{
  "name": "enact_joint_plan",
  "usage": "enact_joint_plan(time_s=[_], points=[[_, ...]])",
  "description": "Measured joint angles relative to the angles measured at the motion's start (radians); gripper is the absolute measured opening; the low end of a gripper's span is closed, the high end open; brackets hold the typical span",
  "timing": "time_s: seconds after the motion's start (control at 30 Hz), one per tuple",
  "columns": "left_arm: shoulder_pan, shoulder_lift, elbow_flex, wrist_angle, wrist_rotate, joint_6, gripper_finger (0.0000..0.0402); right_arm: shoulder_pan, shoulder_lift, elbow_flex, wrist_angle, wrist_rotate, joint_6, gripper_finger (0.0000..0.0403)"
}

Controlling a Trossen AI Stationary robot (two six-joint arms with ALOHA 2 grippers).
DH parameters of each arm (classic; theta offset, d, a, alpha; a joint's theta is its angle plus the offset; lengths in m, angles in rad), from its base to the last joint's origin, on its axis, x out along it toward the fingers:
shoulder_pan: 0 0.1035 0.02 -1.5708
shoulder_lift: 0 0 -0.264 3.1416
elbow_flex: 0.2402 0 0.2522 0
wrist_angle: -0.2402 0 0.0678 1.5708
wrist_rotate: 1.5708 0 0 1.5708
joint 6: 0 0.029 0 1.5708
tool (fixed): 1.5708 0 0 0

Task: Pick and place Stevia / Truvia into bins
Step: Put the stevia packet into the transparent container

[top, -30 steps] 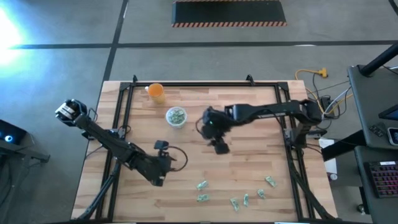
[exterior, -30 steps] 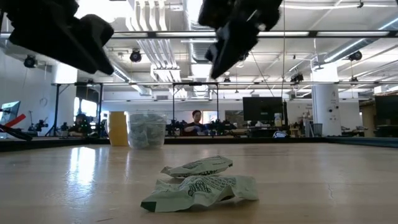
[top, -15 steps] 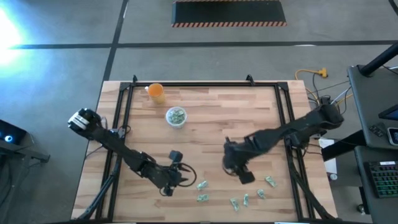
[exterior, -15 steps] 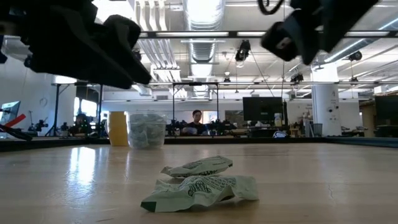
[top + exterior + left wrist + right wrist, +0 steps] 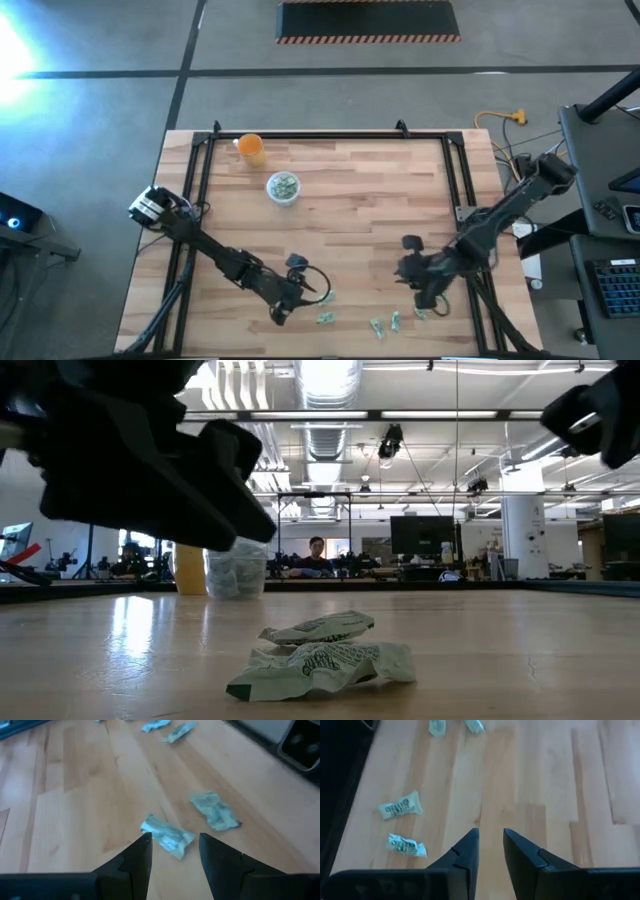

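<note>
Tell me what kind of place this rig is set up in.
Probably a large robotics lab or open workshop. The low view shows exposed ceiling ducts and strip lights, rows of benches with monitors, and a person seated at one. The wooden table stands on a bare concrete floor.

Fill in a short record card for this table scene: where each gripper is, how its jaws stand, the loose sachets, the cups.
left gripper: low over the table's near edge, jaws part open just short of a sachet
right gripper: near right side, jaws narrowly apart, holding nothing
loose sachets: scattered along the near edge
clear cup: far left, sachets inside
orange cup: beyond the clear cup
</note>
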Motion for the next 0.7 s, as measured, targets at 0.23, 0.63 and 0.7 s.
enact_joint_plan(time_s=[0.23,0.63,0.7], points=[[0.036,0.063,0.006,0.102,0.040,0.000,0.0146,0.147,-0.051,-0.072,0.079,0.203,0.016,0.0069],[0.069,0.179,0.020,0.254,0.120,0.000,0.0146,0.207,-0.028,-0.099,0.142,0.328,0.011,0.0070],[0.081,0.193,0.027,0.257,0.143,-0.002,0.0146,0.207,-0.028,-0.099,0.145,0.329,0.011,0.0069]])
